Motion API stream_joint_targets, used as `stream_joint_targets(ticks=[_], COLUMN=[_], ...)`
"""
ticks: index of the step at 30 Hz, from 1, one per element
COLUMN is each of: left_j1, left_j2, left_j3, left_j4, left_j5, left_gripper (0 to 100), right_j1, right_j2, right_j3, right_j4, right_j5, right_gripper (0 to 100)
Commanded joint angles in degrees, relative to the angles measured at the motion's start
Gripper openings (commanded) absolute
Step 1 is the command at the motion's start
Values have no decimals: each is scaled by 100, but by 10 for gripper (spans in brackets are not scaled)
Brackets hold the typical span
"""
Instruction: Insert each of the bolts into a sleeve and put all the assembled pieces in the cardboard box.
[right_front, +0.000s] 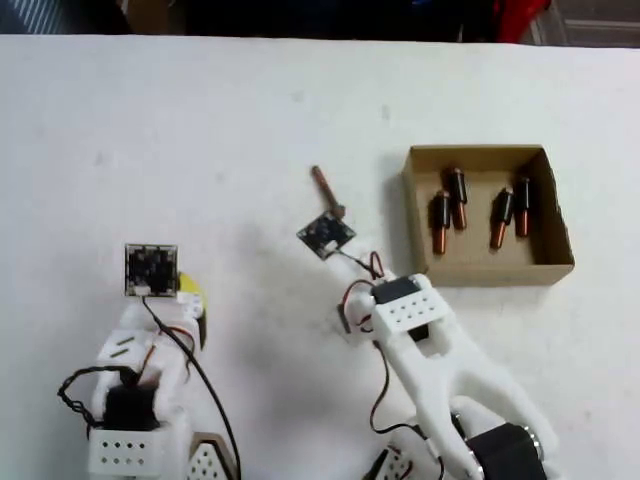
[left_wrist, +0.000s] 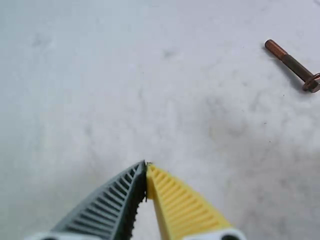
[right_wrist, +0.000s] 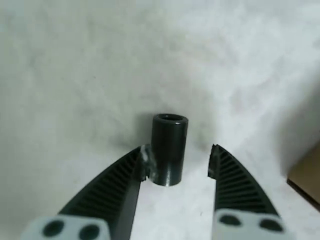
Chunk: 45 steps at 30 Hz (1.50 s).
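A loose copper bolt (right_front: 326, 191) lies on the white table, left of the cardboard box (right_front: 555, 262); it also shows far off as the bolt (left_wrist: 293, 65) in the left wrist view. Several bolts in black sleeves (right_front: 449, 208) lie inside the box. A black sleeve (right_wrist: 169, 149) stands upright between the fingers of my right gripper (right_wrist: 178, 162), which is open around it, one fingertip touching its side. My left gripper (left_wrist: 146, 170) is shut on nothing, low over bare table at the near left (right_front: 170, 290).
The cardboard box's corner (right_wrist: 306, 176) sits close beside my right gripper. The table's far half and left side are bare white surface (right_front: 180, 130). Cables trail from both arms near the front edge.
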Motion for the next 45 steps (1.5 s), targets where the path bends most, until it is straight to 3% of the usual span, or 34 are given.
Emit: stream_joint_targets(ticks=[1, 12, 22, 39, 45], left_j1=[-48, -48, -48, -48, -40], left_j2=[-48, -48, -48, -48, -48], left_j3=[0, 0, 0, 0, 0], left_j4=[105, 105, 105, 105, 105], left_j5=[-70, -70, -70, -70, -70], left_gripper=[23, 23, 23, 23, 23], right_j1=[66, 752, 716, 743, 725], right_j2=[-189, -198, -286, -4040, -4092], right_j3=[-132, -870, -949, -905, -941], right_j4=[-40, 22, 13, 1736, 1886], right_j5=[70, 70, 70, 79, 369], right_gripper=[170, 172, 173, 168, 14])
